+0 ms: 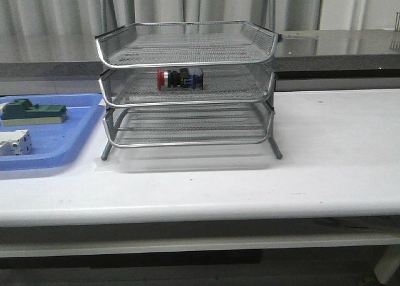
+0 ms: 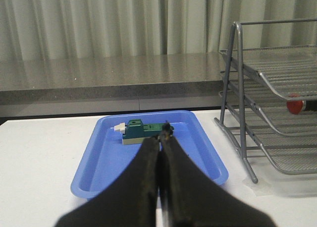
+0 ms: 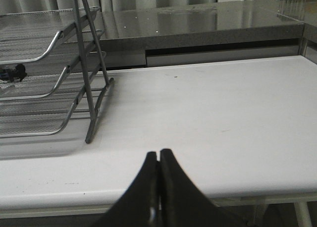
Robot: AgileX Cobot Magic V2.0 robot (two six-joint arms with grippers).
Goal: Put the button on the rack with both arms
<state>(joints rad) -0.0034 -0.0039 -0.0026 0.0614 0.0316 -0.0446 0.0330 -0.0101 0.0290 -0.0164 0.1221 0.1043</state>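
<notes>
The button (image 1: 180,78) lies on its side on the middle tier of the silver wire rack (image 1: 187,50), red head to the left. Its red head shows in the left wrist view (image 2: 295,106), and its dark body end in the right wrist view (image 3: 14,73). The rack also shows in the left wrist view (image 2: 270,90) and the right wrist view (image 3: 54,43). My left gripper (image 2: 160,138) is shut and empty, in front of the blue tray. My right gripper (image 3: 158,153) is shut and empty over the table's front edge, to the right of the rack. Neither arm shows in the front view.
A flat blue tray (image 1: 75,139) sits left of the rack and holds a green block (image 1: 34,112) and a white block (image 1: 14,142). The tray (image 2: 104,165) and green block (image 2: 141,131) show in the left wrist view. A grey counter (image 1: 337,45) runs behind the white table (image 1: 325,148).
</notes>
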